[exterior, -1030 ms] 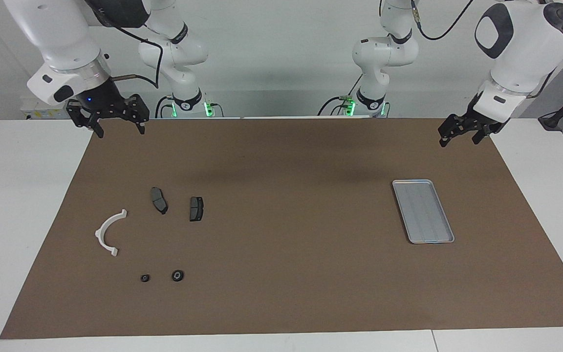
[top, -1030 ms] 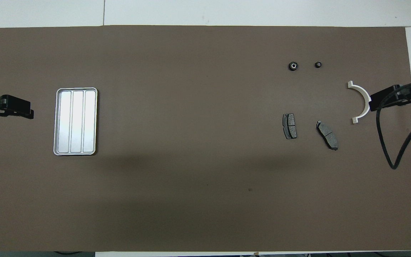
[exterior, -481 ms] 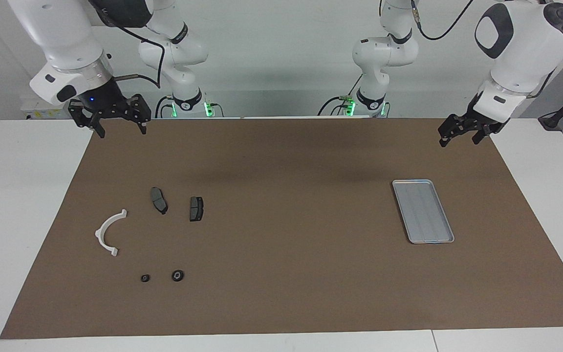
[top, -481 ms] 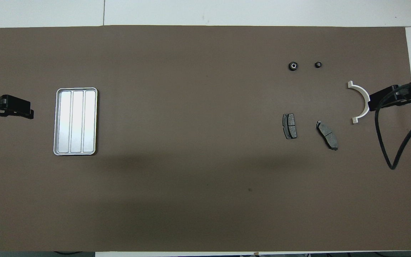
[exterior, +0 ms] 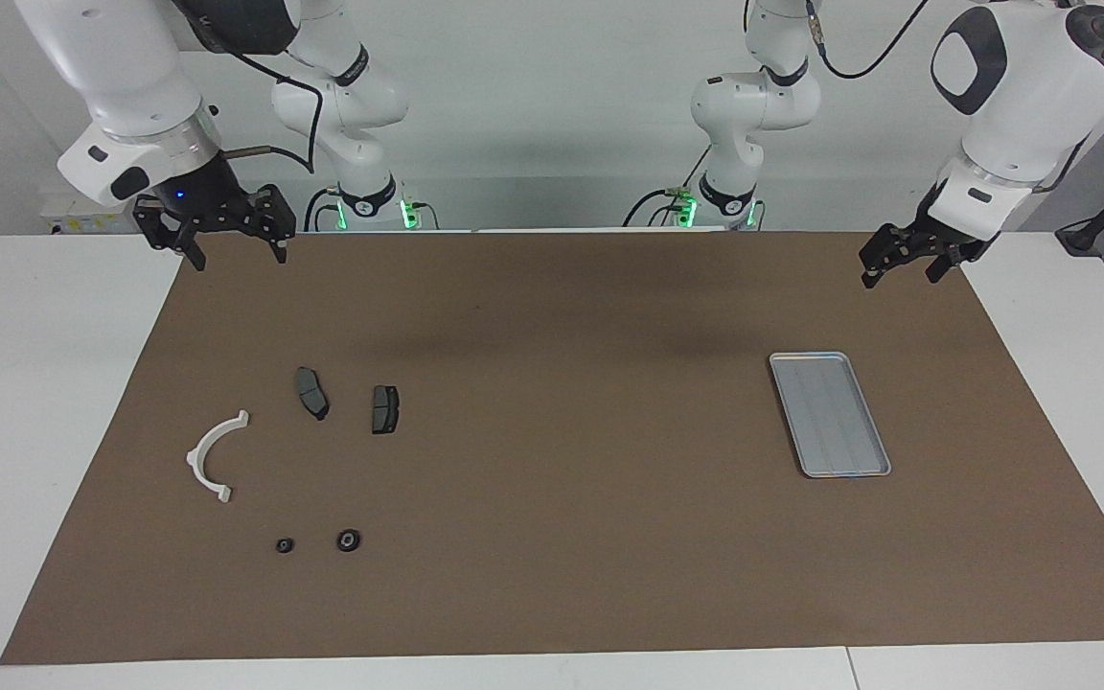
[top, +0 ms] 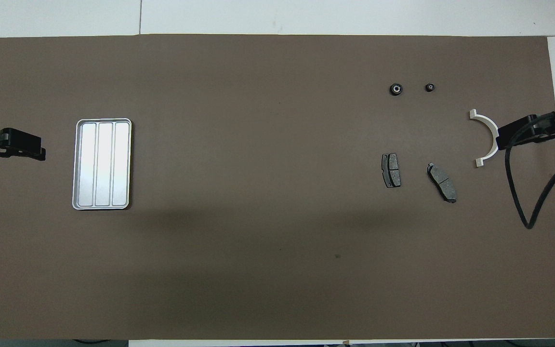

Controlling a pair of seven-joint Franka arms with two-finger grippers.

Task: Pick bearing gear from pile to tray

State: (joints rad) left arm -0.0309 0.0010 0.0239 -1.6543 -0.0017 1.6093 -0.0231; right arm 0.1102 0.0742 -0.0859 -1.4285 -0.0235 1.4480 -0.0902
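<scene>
The pile lies on the brown mat toward the right arm's end. It holds a white half-ring bracket, two dark grey pads and two tiny black round pieces. The bigger round piece has a pale centre and the smaller lies beside it; which is the bearing gear I cannot tell. The silver tray lies bare toward the left arm's end. My right gripper hangs open and holds nothing, high over the mat's corner. My left gripper waits open over the other corner.
The brown mat covers most of the white table. A black cable loops down from the right arm. The two arm bases stand at the table's edge by the wall.
The right gripper has drifted slightly, with its fingers open throughout. The left arm, the pile and the tray have not moved.
</scene>
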